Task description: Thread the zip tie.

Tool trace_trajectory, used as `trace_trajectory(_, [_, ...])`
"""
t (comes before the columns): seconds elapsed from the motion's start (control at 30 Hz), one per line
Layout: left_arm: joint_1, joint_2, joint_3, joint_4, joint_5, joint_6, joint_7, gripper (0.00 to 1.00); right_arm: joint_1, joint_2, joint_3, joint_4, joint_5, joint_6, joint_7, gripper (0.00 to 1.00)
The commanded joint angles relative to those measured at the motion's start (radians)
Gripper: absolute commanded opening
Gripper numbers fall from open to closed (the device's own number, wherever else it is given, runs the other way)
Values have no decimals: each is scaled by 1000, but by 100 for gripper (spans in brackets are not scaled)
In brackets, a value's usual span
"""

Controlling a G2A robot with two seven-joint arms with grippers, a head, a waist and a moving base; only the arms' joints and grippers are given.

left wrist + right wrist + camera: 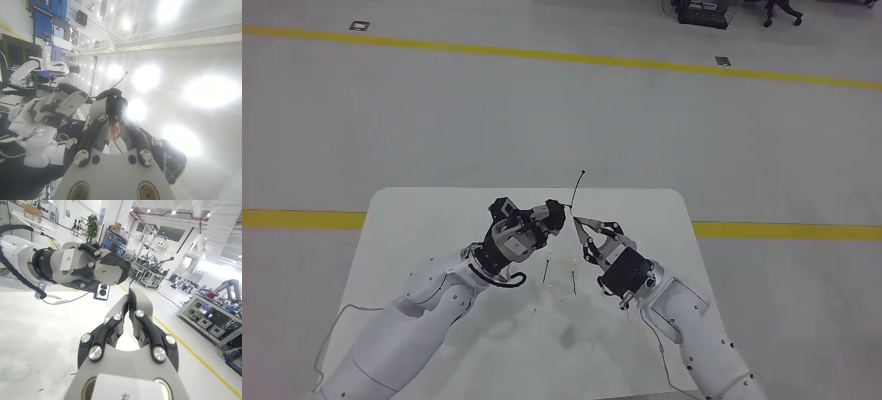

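A thin black zip tie (577,186) is held in the air over the white table (422,230), its small head (172,258) at the far end. My left gripper (560,213), its tips wrapped in black, is shut on a second zip tie; the strap (121,80) curves out past those tips. My right gripper (128,296) sits just beside it, fingers pressed together on the strap's thin tail (129,286). The two grippers nearly touch tip to tip. In the right wrist view the left gripper (122,270) hangs close above and beside the right one.
Two short black ties (545,270) (573,283) lie on the table below the grippers. A yellow floor line (782,231) runs past the table's far side. The table surface around the arms is white.
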Motion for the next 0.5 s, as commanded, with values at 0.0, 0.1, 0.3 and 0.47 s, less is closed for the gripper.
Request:
trace_trajectory(0.0, [-1, -1, 0, 1, 0, -1, 0, 0, 0, 2, -2, 0, -9, 0, -1, 0])
trace_trajectory(0.1, [-2, -2, 0, 1, 1, -2, -1, 0, 0, 6, -5, 1, -15, 0, -6, 0])
trace_trajectory(0.3, [-3, -4, -2, -1, 2, -6, 1, 0, 0, 19, -12, 2, -19, 0, -6, 0])
trace_trajectory(0.47, [-3, -6, -3, -3, 2, -7, 1, 0, 2, 34, -19, 1, -19, 0, -2, 0])
